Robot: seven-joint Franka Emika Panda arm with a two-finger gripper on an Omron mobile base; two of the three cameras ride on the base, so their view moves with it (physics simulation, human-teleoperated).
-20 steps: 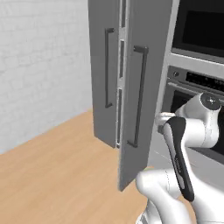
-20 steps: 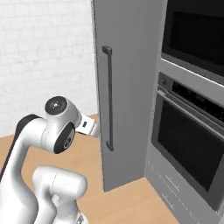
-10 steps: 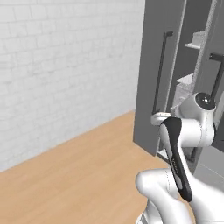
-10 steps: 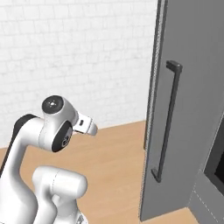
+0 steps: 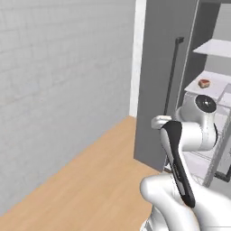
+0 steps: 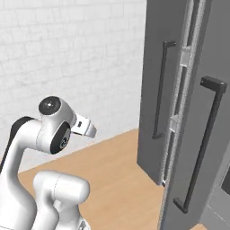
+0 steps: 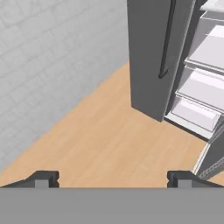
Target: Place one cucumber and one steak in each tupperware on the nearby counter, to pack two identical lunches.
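Observation:
A steak [image 5: 204,83], a small red slab with a pale rim, lies on a white shelf [image 5: 216,88] inside the open grey cabinet, beyond my folded arm. My gripper [image 7: 113,180] is open, its two dark fingertips [image 7: 42,179] far apart with nothing between them. It looks down at the wooden floor [image 7: 109,144] in front of the cabinet, well short of the shelves.
An open grey door [image 5: 158,90] with a long dark handle [image 5: 173,76] stands left of the shelves. A second door with a handle [image 6: 202,143] is close on the right. White shelves and a bin [image 7: 194,113] fill the cabinet. A white brick wall [image 5: 58,81] bounds the left.
The whole picture has shifted, so the base has moved: the oven has left view and the open cabinet's shelves have come in. The arm keeps its folded pose and the gripper stays open.

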